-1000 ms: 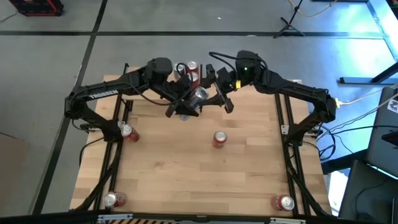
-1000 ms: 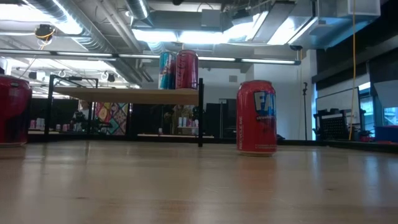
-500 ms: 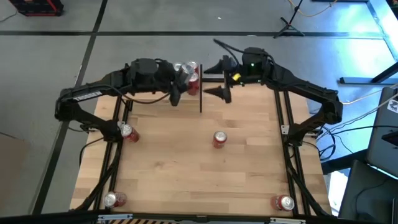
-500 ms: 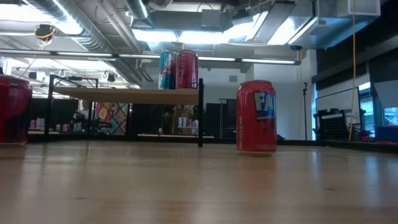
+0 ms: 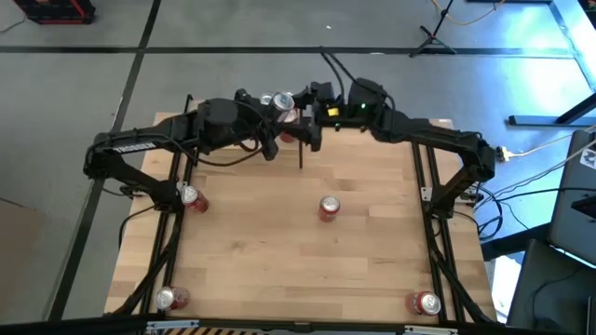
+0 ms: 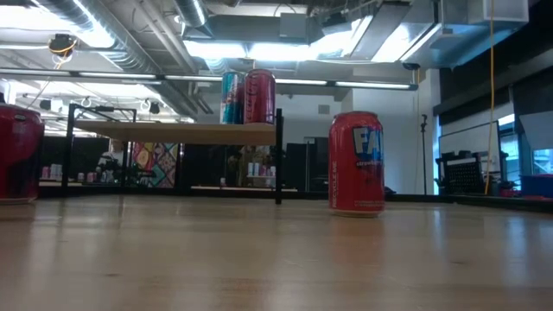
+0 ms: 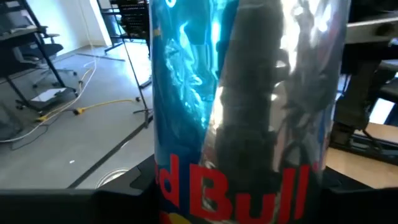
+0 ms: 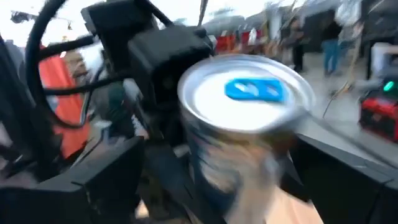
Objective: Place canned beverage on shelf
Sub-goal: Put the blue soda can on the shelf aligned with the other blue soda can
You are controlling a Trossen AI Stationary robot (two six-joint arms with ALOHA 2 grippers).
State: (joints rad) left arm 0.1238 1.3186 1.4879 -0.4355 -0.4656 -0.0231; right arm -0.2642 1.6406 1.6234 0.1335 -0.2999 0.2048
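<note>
A blue and silver canned beverage [image 7: 242, 93] fills the left wrist view, and my left gripper [image 7: 239, 208] is shut on it, high over the table's far middle [image 5: 273, 138]. The right wrist view shows the can's silver top with its blue tab [image 8: 249, 93]. My right gripper [image 8: 230, 193] is open, a finger on either side of that can and apart from it [image 5: 305, 130]. The shelf [image 6: 173, 132] stands on black posts at the far edge. A blue can [image 6: 232, 97] and a pink-red can [image 6: 259, 97] stand on it. My left gripper pinches the canned beverage by its side wall [image 7: 155, 186] between its two fingers, which show dark on either side of the can. The fingers come about level from the table's left. The can is lifted clear of table and shelf.
A red can [image 5: 328, 207] stands mid-table, another [image 5: 191, 197] near the left edge, and one in each near corner [image 5: 168, 298] [image 5: 426, 302]. A shelf post [image 5: 301, 149] rises below the two grippers. The near half of the tabletop [image 5: 279, 270] has free room.
A second ago both grippers held the can, tilted, over the table in front of the shelf. My right gripper has come off it and drawn back toward the far edge. My left gripper has rolled and carried the can toward the shelf at the far edge.
</note>
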